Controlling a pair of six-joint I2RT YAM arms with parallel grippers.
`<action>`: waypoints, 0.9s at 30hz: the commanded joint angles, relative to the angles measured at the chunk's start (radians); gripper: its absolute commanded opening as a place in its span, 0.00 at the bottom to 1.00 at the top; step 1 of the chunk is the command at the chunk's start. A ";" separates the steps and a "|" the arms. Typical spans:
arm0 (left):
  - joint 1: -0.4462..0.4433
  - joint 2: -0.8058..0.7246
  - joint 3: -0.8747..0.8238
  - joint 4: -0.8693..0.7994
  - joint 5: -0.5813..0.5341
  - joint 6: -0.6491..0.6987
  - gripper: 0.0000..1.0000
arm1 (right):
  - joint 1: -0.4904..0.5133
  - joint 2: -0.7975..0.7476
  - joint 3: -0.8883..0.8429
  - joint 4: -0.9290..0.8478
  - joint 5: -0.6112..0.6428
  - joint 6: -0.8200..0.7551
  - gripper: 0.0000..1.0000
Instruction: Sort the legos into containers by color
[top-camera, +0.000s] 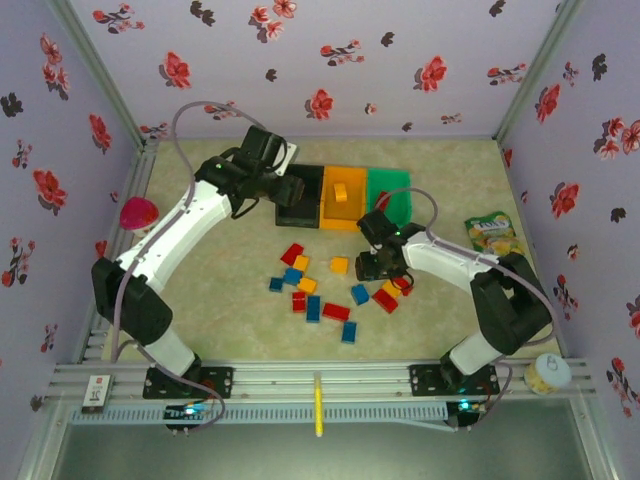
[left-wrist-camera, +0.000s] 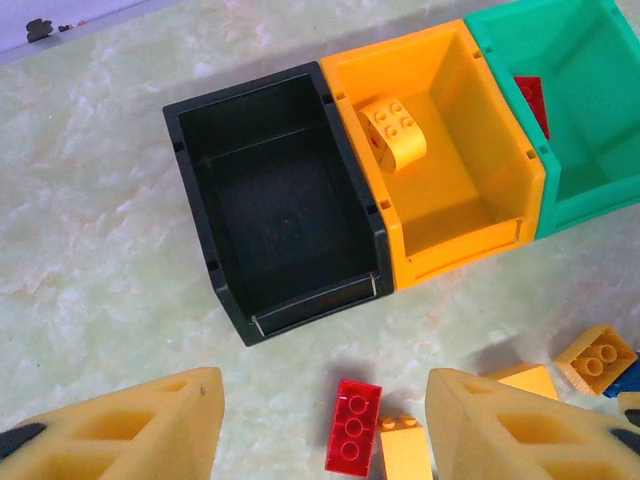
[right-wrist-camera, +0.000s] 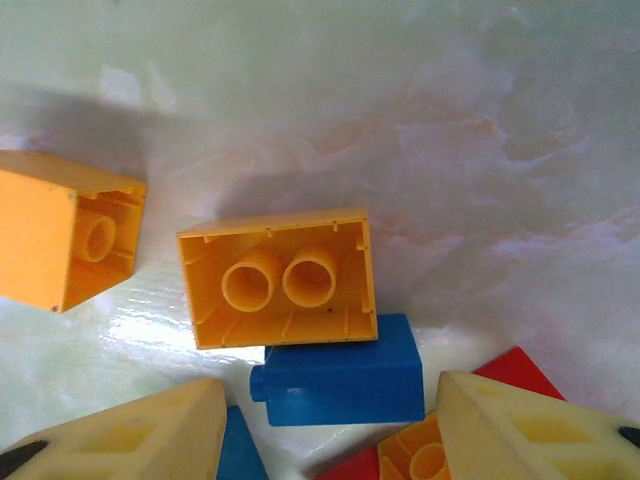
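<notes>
Our right gripper (right-wrist-camera: 330, 415) hangs partly open and empty near an upturned yellow brick (right-wrist-camera: 280, 290) touching a blue brick (right-wrist-camera: 340, 382). Closing, we risk pinching both. Our left gripper (left-wrist-camera: 320, 425) hangs empty too.

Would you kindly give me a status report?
Left gripper open near black bin; right gripper open over loose legos. One yellow brick in orange bin, red brick in green bin. Nothing blocking.

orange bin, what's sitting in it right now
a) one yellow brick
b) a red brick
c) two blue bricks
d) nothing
a: the left wrist view looks straight down into the orange bin, and a single yellow brick lies near its back wall, with no other brick inside.
</notes>
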 joint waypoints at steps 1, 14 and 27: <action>0.006 -0.034 -0.011 0.006 -0.014 -0.011 0.56 | 0.007 0.018 0.020 -0.010 0.034 -0.002 0.58; 0.006 -0.030 -0.019 0.008 -0.015 -0.006 0.56 | 0.007 0.061 0.036 -0.004 0.024 -0.011 0.50; 0.005 -0.041 -0.020 0.005 -0.017 -0.010 0.56 | 0.007 0.029 0.080 -0.057 0.040 -0.027 0.39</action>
